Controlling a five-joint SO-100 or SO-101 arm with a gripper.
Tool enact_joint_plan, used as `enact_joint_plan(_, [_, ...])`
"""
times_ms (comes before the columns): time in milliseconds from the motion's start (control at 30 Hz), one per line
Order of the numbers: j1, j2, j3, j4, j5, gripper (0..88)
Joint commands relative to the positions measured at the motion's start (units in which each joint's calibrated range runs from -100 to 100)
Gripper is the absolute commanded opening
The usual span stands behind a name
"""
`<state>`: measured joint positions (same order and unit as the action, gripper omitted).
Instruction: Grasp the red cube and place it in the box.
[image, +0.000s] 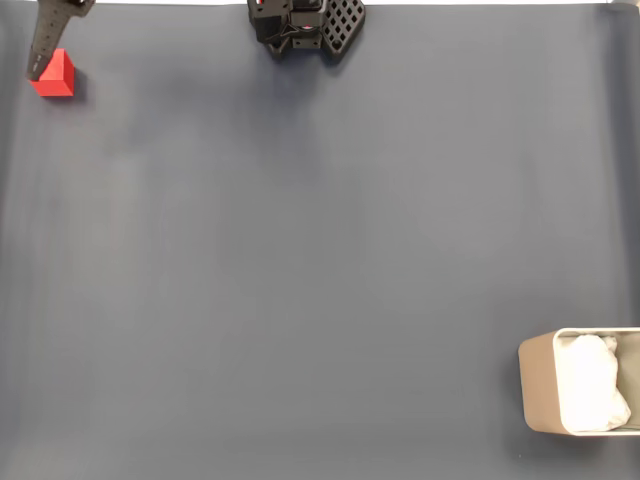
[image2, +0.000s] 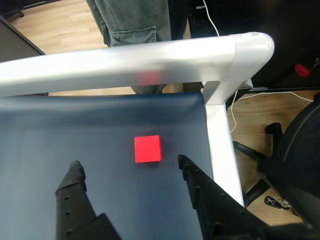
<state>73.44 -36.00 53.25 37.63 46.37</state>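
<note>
In the wrist view the pincer (image2: 129, 165) stands wide and holds nothing, its two dark fingers (image2: 75, 175) spread on either side of the cube (image2: 148, 149). The cube sits on the table (image2: 60, 130) just ahead of the fingertips, nearer the right finger than the left, not yet between them. Beyond it runs the table's white rail (image2: 150, 62), and past that stands a person's trouser leg (image2: 132, 22).

In the fixed view the cube (image: 54, 75) lies at the top left corner, with one finger (image: 45, 40) right beside it, overlapping it in the view but not touching it.

The risks look plain. Since the cube is off-centre toward the right finger, closing now would likely nudge or spin it rather than trap it. Pushing forward carelessly could shove it toward the rail. A shallow grip on a corner may slip in transit.

The box (image: 540, 385) sits far from the pincer, at the opposite corner of the table, lower right in the fixed view. It holds white padding (image: 592, 385) and no cube; the long carry leaves room for a drop.
</note>
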Motion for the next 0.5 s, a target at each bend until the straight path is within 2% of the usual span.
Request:
enact_joint_plan(0, [0.56,-0.14,0.49,-2.55,0.59,42.6])
enact_joint_plan(467, [0.63,2.98,3.95,-7.38,0.83,42.6])
